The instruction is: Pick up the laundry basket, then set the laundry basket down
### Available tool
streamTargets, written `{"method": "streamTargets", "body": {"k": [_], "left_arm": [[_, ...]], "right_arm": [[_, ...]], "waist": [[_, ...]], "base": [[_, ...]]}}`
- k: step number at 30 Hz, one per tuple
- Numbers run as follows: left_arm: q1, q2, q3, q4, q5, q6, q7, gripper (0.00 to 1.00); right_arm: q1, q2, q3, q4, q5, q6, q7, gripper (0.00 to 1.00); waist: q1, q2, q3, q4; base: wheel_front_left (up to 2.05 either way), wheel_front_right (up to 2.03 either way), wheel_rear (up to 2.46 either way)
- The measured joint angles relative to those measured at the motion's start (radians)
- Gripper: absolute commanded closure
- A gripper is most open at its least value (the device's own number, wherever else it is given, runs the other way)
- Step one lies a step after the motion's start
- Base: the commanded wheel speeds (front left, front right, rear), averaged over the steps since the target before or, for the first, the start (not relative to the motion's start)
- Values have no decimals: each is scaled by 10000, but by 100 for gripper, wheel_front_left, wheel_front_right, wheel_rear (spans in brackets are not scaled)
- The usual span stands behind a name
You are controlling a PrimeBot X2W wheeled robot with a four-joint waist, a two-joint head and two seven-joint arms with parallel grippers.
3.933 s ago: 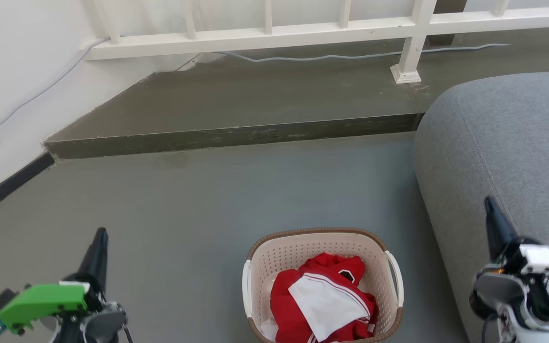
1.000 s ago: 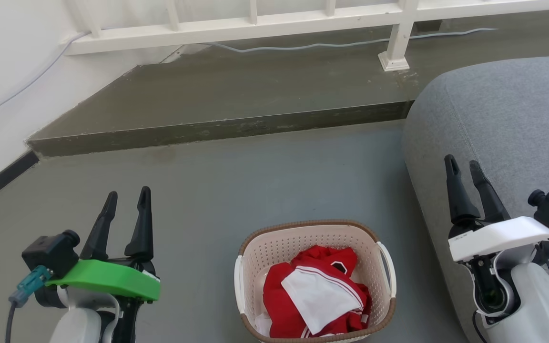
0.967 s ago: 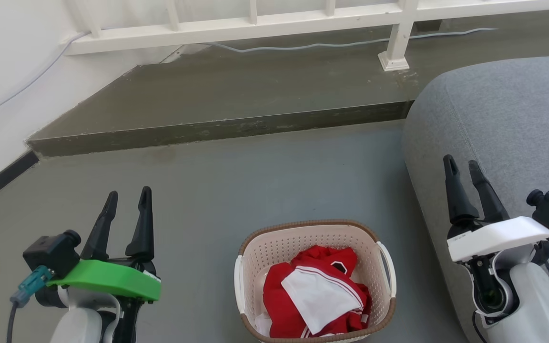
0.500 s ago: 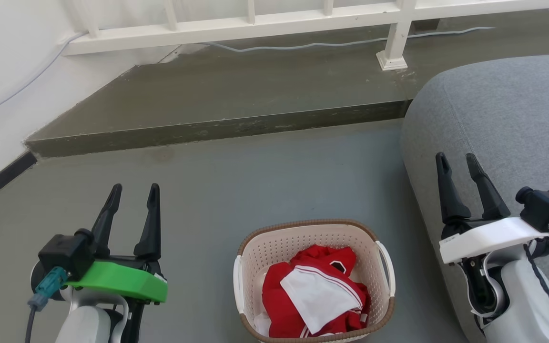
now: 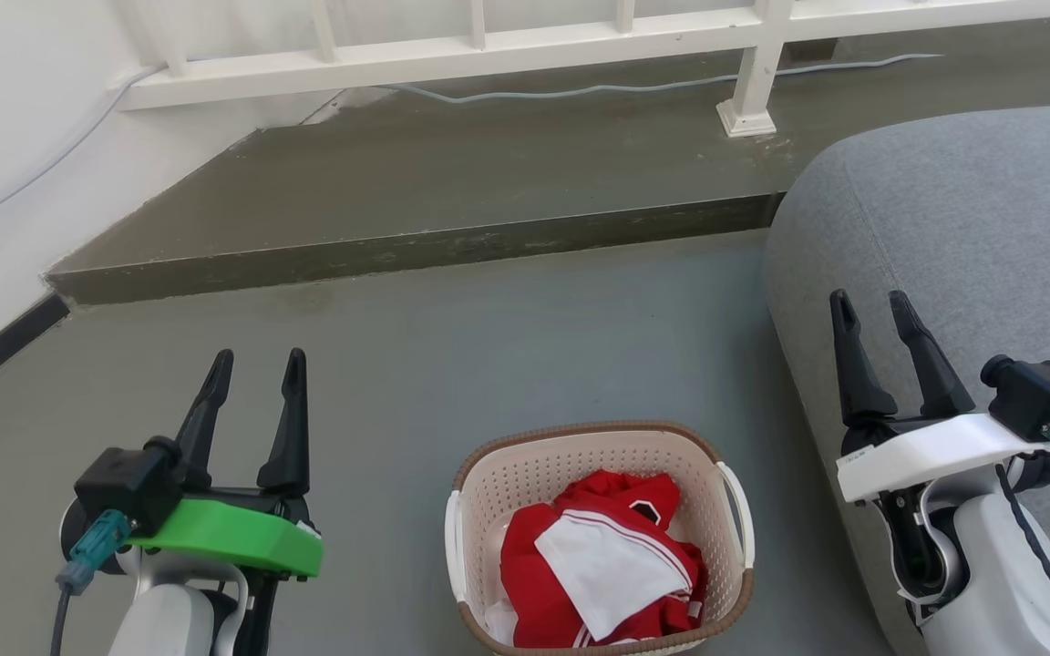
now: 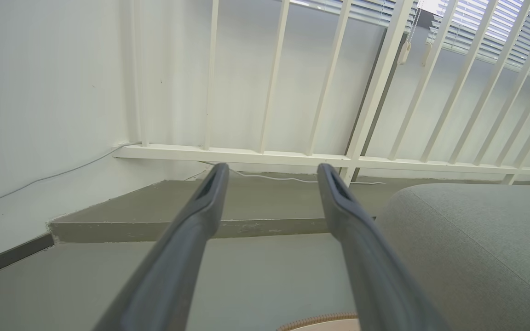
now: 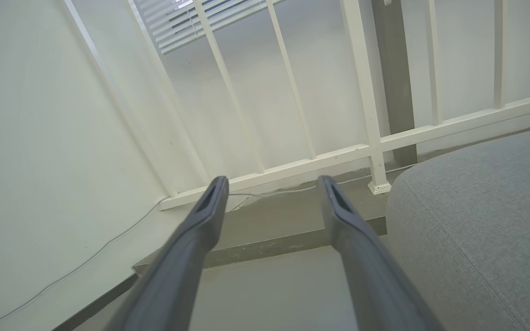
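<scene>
The laundry basket [image 5: 571, 460] stands on the grey floor at the bottom centre of the head view, cream and perforated, with a brown rim and white side handles. Red and white clothes [image 5: 602, 565] lie inside it. My left gripper [image 5: 256, 363] hovers open to the basket's left, fingers pointing away from me and holding nothing. To the basket's right my right gripper [image 5: 869, 305] is open and empty in front of the sofa. In the left wrist view a sliver of the basket's brown rim [image 6: 320, 319] shows between the fingers of the left gripper [image 6: 269, 172]. The right wrist view shows the right gripper [image 7: 269, 184] open.
A grey sofa [image 5: 962, 237] fills the right side, close to the basket and my right arm. Beyond the basket a low concrete step [image 5: 416, 251] crosses the floor, with a white railing [image 5: 525, 55] and a cable [image 5: 580, 89] behind it. A white wall [image 5: 5, 137] stands at the left.
Since 3.9 s ago both grippers have turned, risen into view and now show two spread fingers. In the last second both edged slightly inward; the camera shifted a little.
</scene>
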Motion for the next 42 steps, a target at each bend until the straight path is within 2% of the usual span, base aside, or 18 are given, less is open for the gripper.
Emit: {"method": "streamTargets", "body": {"k": [17, 42], "left_arm": [[0, -31, -4, 67, 201, 0, -25, 0], [-913, -61, -257, 23, 295, 0, -27, 0]], "right_arm": [[3, 67, -146, 222, -366, 86, 0, 0], [-629, 247, -736, 610, -422, 86, -2, 0]], "waist": [[0, 0, 201, -29], [0, 0, 2272, -302]], "base": [[0, 0, 0], [0, 0, 0]]}}
